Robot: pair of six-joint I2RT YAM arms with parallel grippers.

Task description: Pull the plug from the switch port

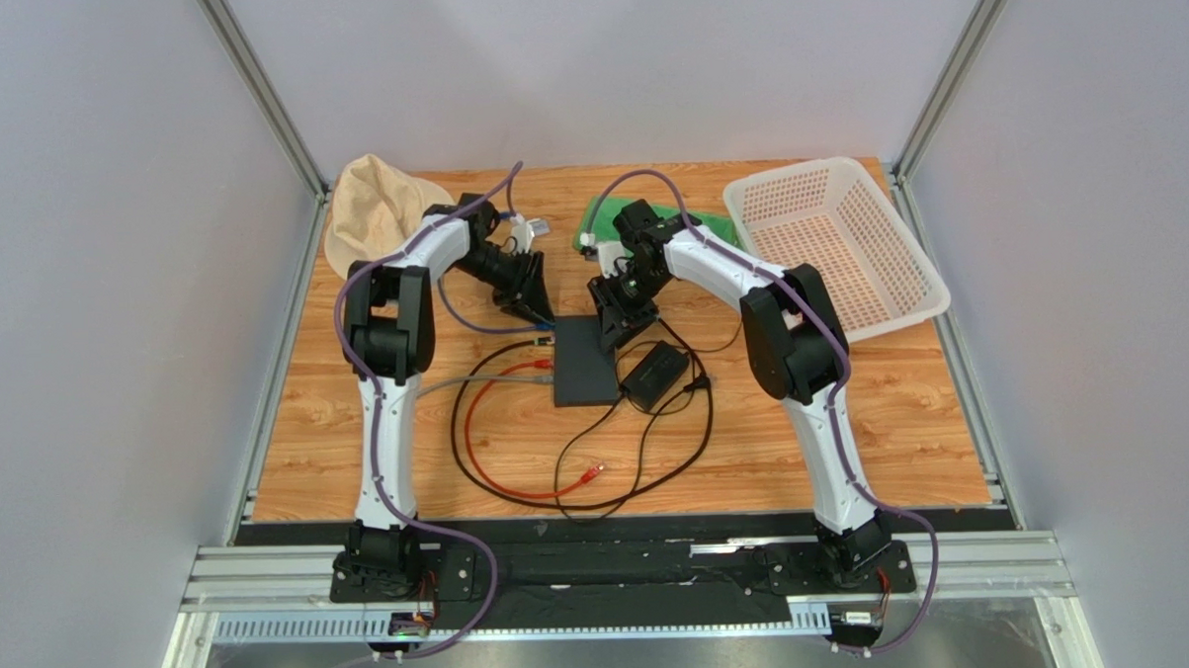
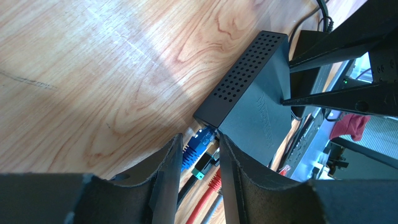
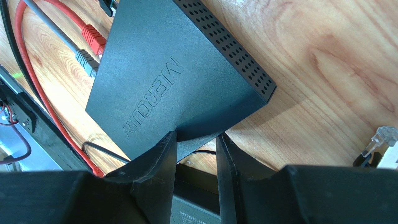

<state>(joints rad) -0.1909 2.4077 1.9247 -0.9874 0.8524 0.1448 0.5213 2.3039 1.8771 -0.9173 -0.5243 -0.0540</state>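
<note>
A red plug (black plug too) crowds the blue plug.
</note>
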